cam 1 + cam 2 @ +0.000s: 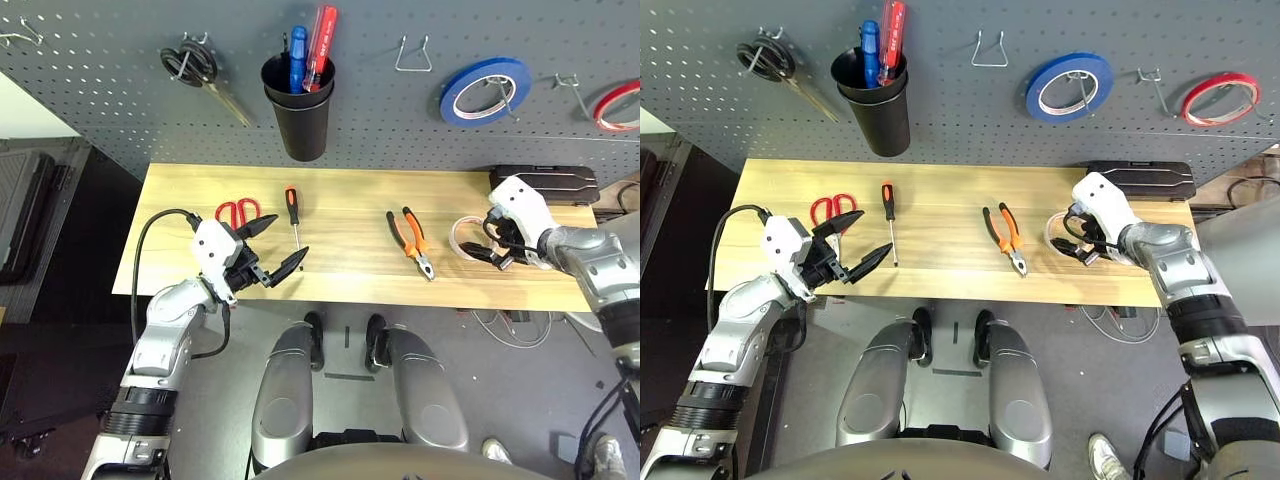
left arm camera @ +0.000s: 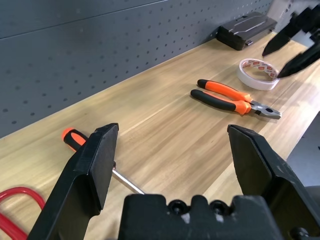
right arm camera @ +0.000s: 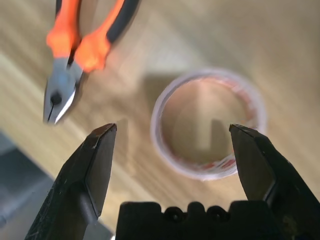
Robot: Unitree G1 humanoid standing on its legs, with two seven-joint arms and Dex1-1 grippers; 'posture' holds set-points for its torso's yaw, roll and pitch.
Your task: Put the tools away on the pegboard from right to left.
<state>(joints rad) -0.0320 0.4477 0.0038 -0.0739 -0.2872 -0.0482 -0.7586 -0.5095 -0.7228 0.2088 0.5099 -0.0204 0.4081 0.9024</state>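
The cream-white tape roll [image 3: 207,122] lies flat near the table's right end. My right gripper [image 3: 172,129] hovers just over it, open, with nothing held. Orange-and-black pliers [image 1: 411,240] lie left of the roll. Further left lie the slim screwdriver [image 1: 292,212] and the red-handled scissors [image 1: 237,212]. My left gripper [image 1: 280,245] is open and empty at the table's front edge, beside the screwdriver's tip. The dark grey pegboard [image 1: 380,120] rises behind the table.
On the pegboard hang black-handled scissors [image 1: 190,65], a black cup [image 1: 298,110] holding blue and red screwdrivers, an empty wire hook [image 1: 412,55], a blue tape roll [image 1: 485,90] and a red tape roll [image 1: 620,105]. A black case [image 1: 545,183] sits at the table's back right.
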